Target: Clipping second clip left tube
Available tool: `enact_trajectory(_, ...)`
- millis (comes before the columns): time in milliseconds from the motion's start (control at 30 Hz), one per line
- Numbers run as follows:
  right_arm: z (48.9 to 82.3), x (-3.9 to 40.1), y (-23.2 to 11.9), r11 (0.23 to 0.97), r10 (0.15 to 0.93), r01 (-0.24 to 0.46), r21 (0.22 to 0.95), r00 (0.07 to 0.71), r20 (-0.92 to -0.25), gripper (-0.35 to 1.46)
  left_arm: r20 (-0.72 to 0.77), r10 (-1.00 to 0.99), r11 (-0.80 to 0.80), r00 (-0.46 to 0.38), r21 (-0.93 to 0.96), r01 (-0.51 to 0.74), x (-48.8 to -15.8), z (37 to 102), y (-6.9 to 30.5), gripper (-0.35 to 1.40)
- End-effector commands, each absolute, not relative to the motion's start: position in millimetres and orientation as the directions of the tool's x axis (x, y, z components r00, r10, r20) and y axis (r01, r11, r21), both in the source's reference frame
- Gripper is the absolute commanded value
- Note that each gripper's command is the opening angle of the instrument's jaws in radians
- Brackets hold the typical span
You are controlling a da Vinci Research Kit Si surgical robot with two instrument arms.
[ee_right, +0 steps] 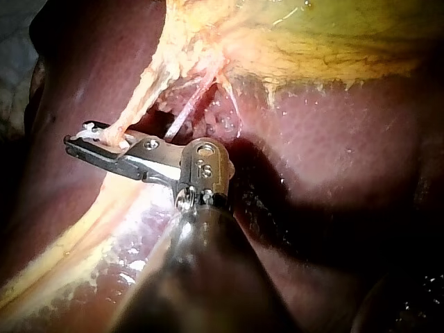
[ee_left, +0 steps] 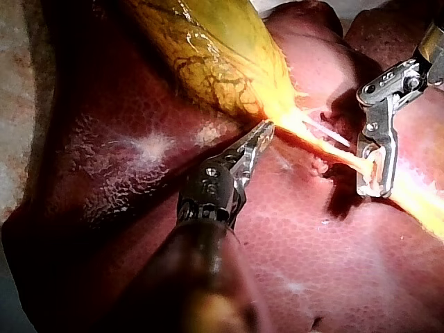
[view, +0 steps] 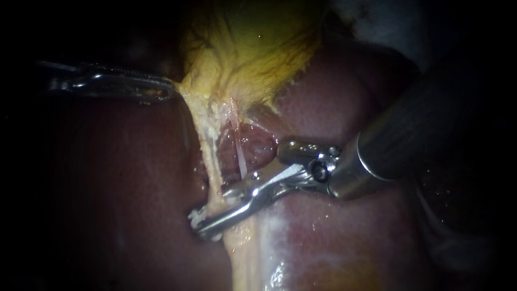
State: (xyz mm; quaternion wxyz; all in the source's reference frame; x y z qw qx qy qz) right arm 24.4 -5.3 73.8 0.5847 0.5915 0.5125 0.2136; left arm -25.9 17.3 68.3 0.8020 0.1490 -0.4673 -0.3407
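Background: dark red liver (view: pixel 334 108), wet and glossy, lying behind and beneath both instruments in every view.

Left tube (view: pixel 207 145): yellowish, ragged cord. It runs from the gallbladder's narrow end across the liver. It lies between the jaws of the right instrument's end effector, close to their tips, and crosses them almost square.

Right instrument (view: pixel 198 223): thick dark shaft, metal wrist, two long slim jaws. The end effector is slightly open. The left wrist view shows a narrow gap along the jaws, and the left tube passes through that gap. One jaw lies over the tube, the other under it.

Whitish piece (view: pixel 194 216): small, at the very tips of that end effector, just past the left tube. Too small to identify.

Thin pale tube (view: pixel 240 159): fine whitish strand beside the left tube, on the wrist side of it. A dark red patch of liver shows between the two tubes. Its near end comes close to the jaws' base and is not between them.

Gallbladder (view: pixel 258 43): yellow-green with dark branching lines, beyond both end effectors. It tapers to the narrow end where both tubes begin.

Left instrument (view: pixel 164 92): slim and metallic. The end effector is closed on the pale edge of the gallbladder's narrow end, which is pinched at the jaw tips. It is well apart from the right end effector.
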Motion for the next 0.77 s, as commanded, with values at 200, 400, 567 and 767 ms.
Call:
enact_trajectory(200,73.9,24.3,-5.2,0.206,0.859,0.351,0.913,0.383,-0.341,-0.35,0.648,-0.686,0.723,0.331,0.558,0.407,-25.9,68.3,17.3,-0.35)
enact_trajectory(400,74.3,24.4,-5.5,0.209,0.846,0.319,0.924,0.415,-0.334,-0.35,0.648,-0.686,0.723,0.331,0.558,0.407,-25.9,68.3,17.3,-0.35)
enact_trajectory(567,74.6,24.4,-5.9,0.213,0.843,0.318,0.924,0.418,-0.338,-0.35,0.648,-0.686,0.723,0.331,0.558,0.407,-25.9,68.3,17.3,-0.35)
enact_trajectory(767,74.6,24.4,-5.9,0.213,0.843,0.318,0.924,0.418,-0.338,-0.35,0.647,-0.687,0.723,0.331,0.559,0.408,-26.0,68.2,17.4,-0.35)
